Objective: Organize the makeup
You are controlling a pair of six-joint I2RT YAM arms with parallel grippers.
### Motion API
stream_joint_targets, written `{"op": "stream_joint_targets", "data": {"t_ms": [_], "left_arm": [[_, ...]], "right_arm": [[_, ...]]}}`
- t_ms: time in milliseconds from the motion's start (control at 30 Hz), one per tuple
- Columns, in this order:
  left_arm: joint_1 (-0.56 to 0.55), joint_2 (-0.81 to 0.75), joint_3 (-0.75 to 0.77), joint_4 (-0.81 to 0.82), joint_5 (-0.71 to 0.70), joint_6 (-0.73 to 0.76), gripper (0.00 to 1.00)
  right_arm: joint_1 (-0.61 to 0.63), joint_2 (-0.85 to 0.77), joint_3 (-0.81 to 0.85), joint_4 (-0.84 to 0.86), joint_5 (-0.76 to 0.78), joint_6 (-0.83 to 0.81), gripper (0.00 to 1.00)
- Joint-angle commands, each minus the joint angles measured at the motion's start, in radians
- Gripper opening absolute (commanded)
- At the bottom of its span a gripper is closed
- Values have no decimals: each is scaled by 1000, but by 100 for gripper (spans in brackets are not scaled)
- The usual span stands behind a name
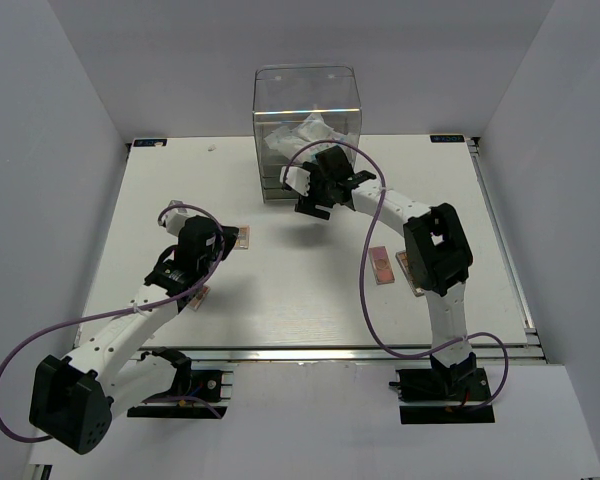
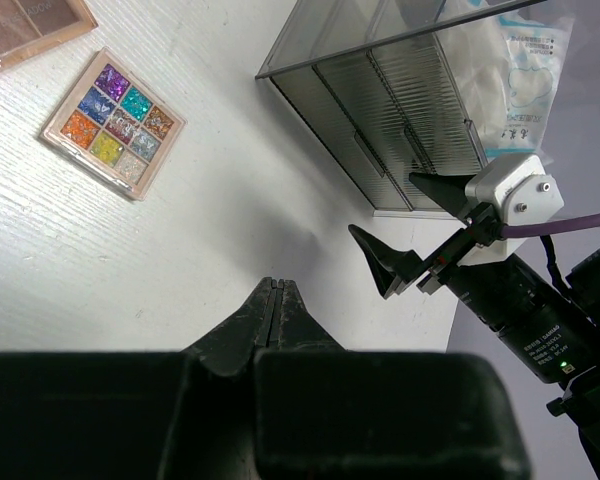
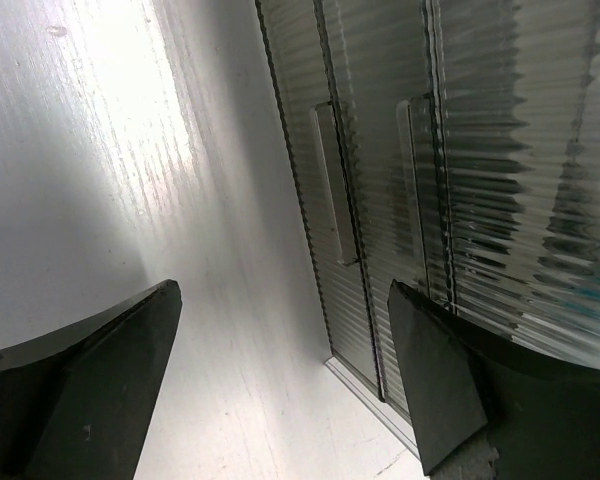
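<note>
While the right gripper (image 3: 280, 370) hung spread wide and empty just before the ribbed fronts of the drawer box (image 1: 307, 110), the white-blue packet (image 2: 520, 70) sat inside that box, in the compartment above the drawers. Front-left of the box the multicolour palette (image 2: 113, 123) lay flat, a corner toward it, a brown palette (image 2: 25, 25) beside. Front-right, a pink palette (image 1: 382, 265) lay lengthwise toward the box. The left gripper (image 2: 275, 300) was clenched on nothing, well apart from the box.

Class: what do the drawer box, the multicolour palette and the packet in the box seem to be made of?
Drawer box: clear glossy plastic, likely acrylic; see-through, ribbed drawer fronts.
Multicolour palette: pinkish case, plastic or card, unclear; pans glitter.
Packet: thin printed plastic film; it crinkles and shines.
</note>
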Motion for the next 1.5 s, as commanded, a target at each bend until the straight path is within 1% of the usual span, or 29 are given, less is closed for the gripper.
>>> {"op": "stream_joint_targets", "data": {"t_ms": [0,133,233,333,433,533,600,633,667,700,733,767,800,833,867,900,933,967,1000,1033,1067,1100,1133,1167,1200,1233,1267,1333,1467], "left_arm": [[3,-24,-13,-12,-13,-1,9],[3,-15,-16,6,-1,2,9],[3,-3,-19,35,17,2,12],[4,20,-22,69,43,-3,15],[3,42,-22,92,63,-9,15],[4,65,-24,129,85,-11,17],[3,98,-27,173,101,-12,18],[3,114,-29,216,114,-14,18],[3,134,-29,239,141,-24,18],[3,157,-30,294,157,-32,18],[3,213,-29,328,181,-50,19],[3,247,-27,360,181,-61,19],[3,282,-24,438,213,-73,20],[3,359,-16,486,229,-86,22],[0,402,-10,530,256,-110,23],[-3,443,-3,620,267,-123,24],[-11,532,23,665,276,-135,26],[-17,577,40,707,298,-155,27],[-25,624,62,783,310,-162,28],[-29,670,111,817,321,-170,30],[-34,757,137,850,327,-191,32],[-42,799,161,912,333,-204,34],[-46,839,203,945,332,-239,39],[-48,909,220,1021,330,-257,42],[-54,942,237,1052,306,-282,45],[-55,971,267,1080,290,-323,51],[-59,1023,287,1109,277,-339,53],[-60,1068,332,1108,252,-368,55],[-62,1142,453,1040,231,-379,57]], "right_arm": [[-6,2,11,98,23,11,89],[-7,-4,-2,96,16,13,89],[-9,-12,-15,115,8,16,89],[-10,-21,-46,178,23,54,89],[-13,-32,-66,207,27,67,89],[-16,-88,-112,199,-30,60,89],[-22,-166,-138,114,-119,47,89],[-32,-202,-153,86,-165,48,88],[-57,-237,-173,74,-259,59,86],[-74,-277,-198,73,-292,85,83],[-116,-347,-248,101,-337,173,70],[-140,-377,-265,106,-360,223,54],[-172,-404,-281,107,-383,275,29],[-208,-455,-313,119,-450,391,0],[-289,-478,-333,130,-490,446,0],[-330,-527,-353,147,-524,497,0],[-366,-552,-395,156,-585,560,0],[-431,-573,-417,172,-607,576,0],[-461,-614,-437,175,-630,585,2],[-485,-635,-454,179,-668,593,6],[-527,-650,-485,187,-681,606,9],[-544,-674,-497,189,-688,613,15],[-562,-684,-515,187,-699,622,18],[-567,-699,-523,189,-704,628,22],[-599,-704,-532,189,-708,636,22],[-614,-707,-546,193,-713,651,23],[-621,-710,-551,195,-716,657,24],[-641,-711,-560,201,-727,675,26],[-659,-707,-566,212,-742,706,27]]}}
